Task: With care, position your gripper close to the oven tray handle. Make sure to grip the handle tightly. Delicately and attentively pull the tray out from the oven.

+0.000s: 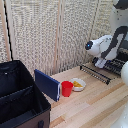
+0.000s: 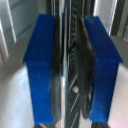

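Wrist view shows two dark-blue fingers (image 2: 42, 70) of the one white boxy gripper (image 2: 70, 75) pinching a thin bar, apparently the long black oven tray handle (image 2: 64, 55). Exterior view: one flat dark wire tray (image 1: 97, 72), one red cup (image 1: 66, 88), one white bowl (image 1: 78, 84).

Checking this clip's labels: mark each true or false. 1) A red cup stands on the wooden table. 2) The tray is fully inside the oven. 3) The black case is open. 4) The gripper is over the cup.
1) True: the red cup stands on the wooden table.
2) False: the tray sticks out over the table.
3) True: the black case is open.
4) False: the gripper is at the tray; its fingers straddle a thin bar.
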### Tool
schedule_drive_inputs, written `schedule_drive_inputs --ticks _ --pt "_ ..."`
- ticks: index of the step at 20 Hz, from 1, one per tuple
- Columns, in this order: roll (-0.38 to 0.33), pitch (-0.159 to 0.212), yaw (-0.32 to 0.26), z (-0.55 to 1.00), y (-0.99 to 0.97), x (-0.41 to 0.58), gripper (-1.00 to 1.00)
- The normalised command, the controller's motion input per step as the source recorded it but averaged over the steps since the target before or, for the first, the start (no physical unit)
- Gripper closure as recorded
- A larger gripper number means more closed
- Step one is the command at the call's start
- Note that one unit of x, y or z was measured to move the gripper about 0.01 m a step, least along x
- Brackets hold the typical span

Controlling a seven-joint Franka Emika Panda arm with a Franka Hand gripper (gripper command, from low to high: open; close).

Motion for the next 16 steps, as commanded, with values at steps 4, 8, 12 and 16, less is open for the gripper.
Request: schedule_drive_inputs --ticks 4,8,12,16 --pt "0.031 0.033 -0.041 -0.01 0.85 -0.029 1.00" --pt "0.003 0.029 -0.036 -0.09 0.89 -0.040 1.00" --pt "-0.002 0.018 -0.035 -0.07 0.81 -0.009 1.00" --pt "-0.059 0.018 -0.010 0.01 0.22 0.048 -1.00"
